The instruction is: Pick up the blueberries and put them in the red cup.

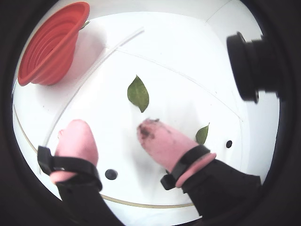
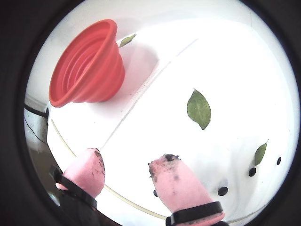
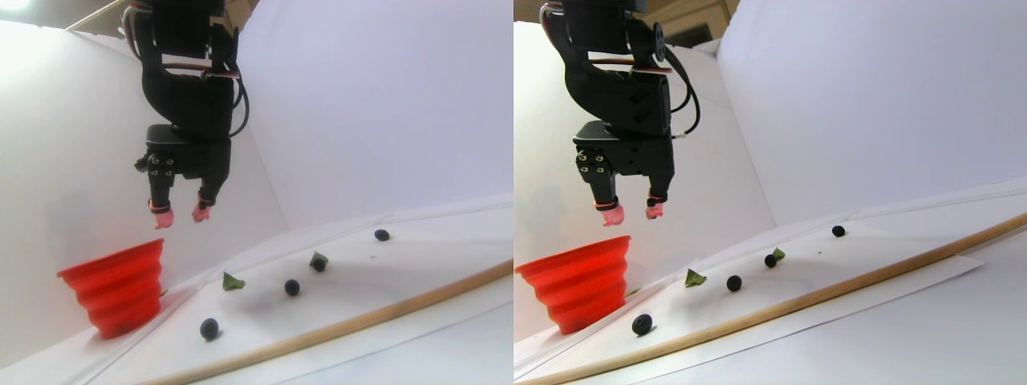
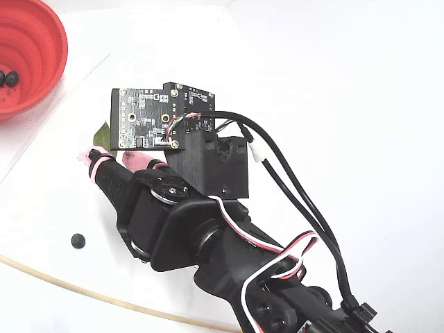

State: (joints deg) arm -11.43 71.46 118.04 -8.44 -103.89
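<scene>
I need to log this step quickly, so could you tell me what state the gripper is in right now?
Gripper: open, pink-tipped fingers apart with nothing between them, raised above the table, holding no blueberry.

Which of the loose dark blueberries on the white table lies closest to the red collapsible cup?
In the stereo pair view, the round dark blueberry at the row's near end, just right of the red ribbed collapsible cup; the other three sit farther along.

Flat green leaves (image 1: 138, 93) are seen lying scattered on the white paper-covered table (image 1: 188, 61), bordered near one edge by a thin wooden strip (image 3: 361, 319).
</scene>
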